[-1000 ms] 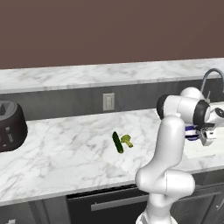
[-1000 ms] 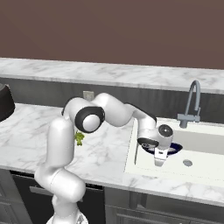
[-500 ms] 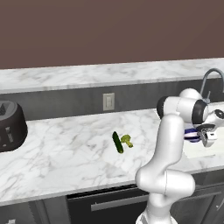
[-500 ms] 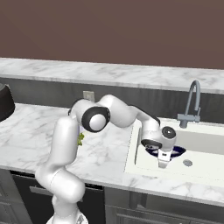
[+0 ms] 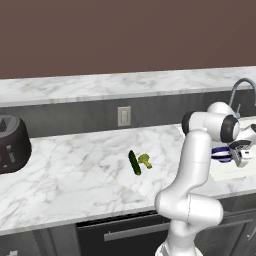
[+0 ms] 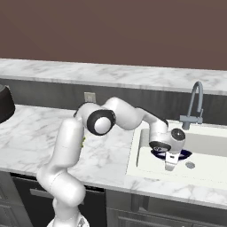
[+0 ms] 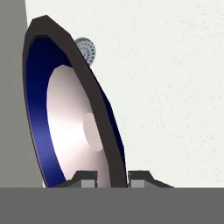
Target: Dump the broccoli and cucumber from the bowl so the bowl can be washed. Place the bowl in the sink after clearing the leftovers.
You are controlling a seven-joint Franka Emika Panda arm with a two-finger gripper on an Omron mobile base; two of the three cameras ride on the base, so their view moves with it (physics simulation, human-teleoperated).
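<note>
**Bowl over the sink, leftovers already on the counter**

Gripper [image 6: 170, 163] has its jaws pinched tight on the rim of the bowl [image 6: 182, 154] — hand view shows one fingertip [image 7: 85, 179] inside the rim and one outside, bowl [image 7: 65, 122] edge-on between them. A rim pinch is the only hold that works on a shallow dish like this.

Bowl is empty, white inside clean, and sits low inside the sink [image 6: 146, 160], near the left end of the basin, with the drain [image 7: 85, 50] just past its far edge. Can't tell whether it's touching the sink floor yet.

Cucumber [image 5: 134, 162] and broccoli [image 5: 145, 160] lie side by side, just about touching, mid-counter, well apart from the sink's left edge — dumped clear so the basin takes only the bowl.

Faucet [image 6: 195, 103] stands at the sink's back edge, clear of the arm.

My read: dump is done, release is what's left. Risk — the tilted bowl rolls or clatters when the jaws part.
</note>
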